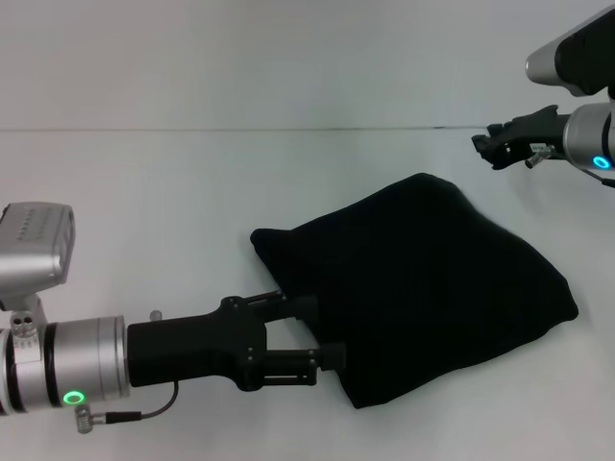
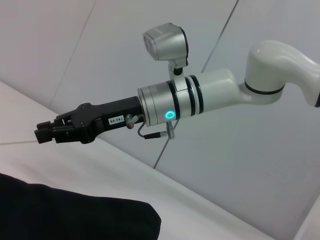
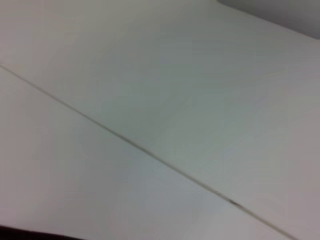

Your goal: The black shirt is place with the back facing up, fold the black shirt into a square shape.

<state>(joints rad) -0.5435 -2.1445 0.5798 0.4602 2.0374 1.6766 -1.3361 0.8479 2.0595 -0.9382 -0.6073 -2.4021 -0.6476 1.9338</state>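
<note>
Head view: the black shirt [image 1: 432,288] lies on the white tabletop [image 1: 144,192], centre to right of the work area, already folded into a compact, roughly four-sided bundle set at a slant. One corner points toward the far edge, another sticks out on the robot's left side.

Left end effector [image 1: 322,331] raised and near, reaching in from the robot's left. Fingers spread fully, both tips above the shirt's near-left edge; one finger [image 1: 303,305] is over the cloth farther from the robot, the other [image 1: 327,357] nearer. Black on black here, so whether any fabric lies between them is hard to say.

Right end effector [image 1: 483,144] raised at the far right, well apart from the shirt, pointing toward the robot's left. In the left wrist view it [image 2: 44,132] hangs above the tabletop with fingers drawn close together, holding nothing. A dark fold of shirt [image 2: 75,215] fills the near corner of that view.

Right wrist view: bare pale surface with a thin seam line [image 3: 125,142].
</note>
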